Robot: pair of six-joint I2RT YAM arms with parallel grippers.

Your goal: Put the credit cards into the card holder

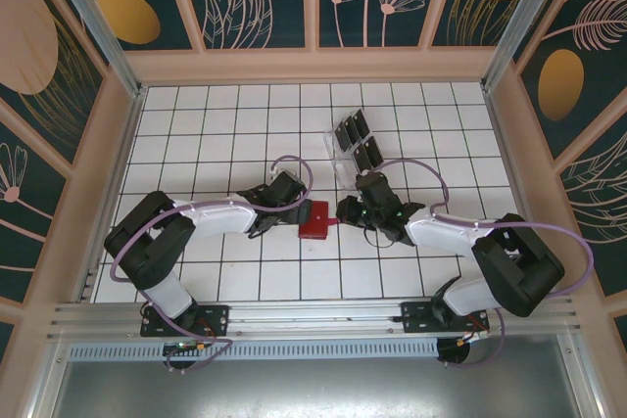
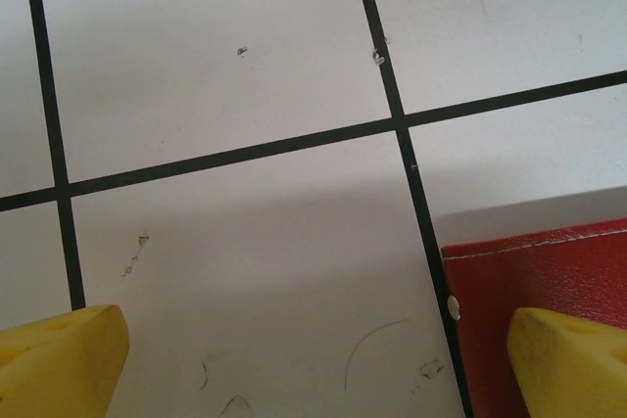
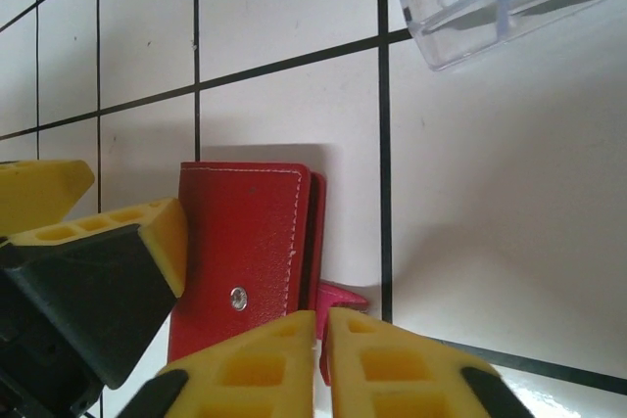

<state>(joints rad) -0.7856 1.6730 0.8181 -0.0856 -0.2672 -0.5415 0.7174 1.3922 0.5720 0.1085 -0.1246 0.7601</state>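
The left claw (image 2: 313, 340) is held wide open, low over the white gridded tabletop (image 1: 216, 124). Its two yellow fingertips (image 2: 59, 364) are seen at the bottom corners of its own wrist view. The red card holder (image 2: 549, 271) is found just beside the right-hand fingertip, with its stitched edge and one corner reaching into the gap between the fingers. The rest of that gap is taken up by bare tabletop.

The right claw (image 3: 321, 359) is drawn narrow, with only a thin slit left between its two yellow fingertips. The card holder lies folded and flat on the tabletop directly ahead of those tips, and a metal snap stud (image 3: 238, 298) is shown on its upper face. A small red tab (image 3: 340, 296) juts from the card holder's edge right at the tips; whether it is pinched cannot be told.

From overhead, the card holder is seen between the two claws, each close against one side of it. The black credit cards (image 1: 355, 139) are seen in a clear rack (image 1: 340, 165) beyond the right claw, apart from the card holder.
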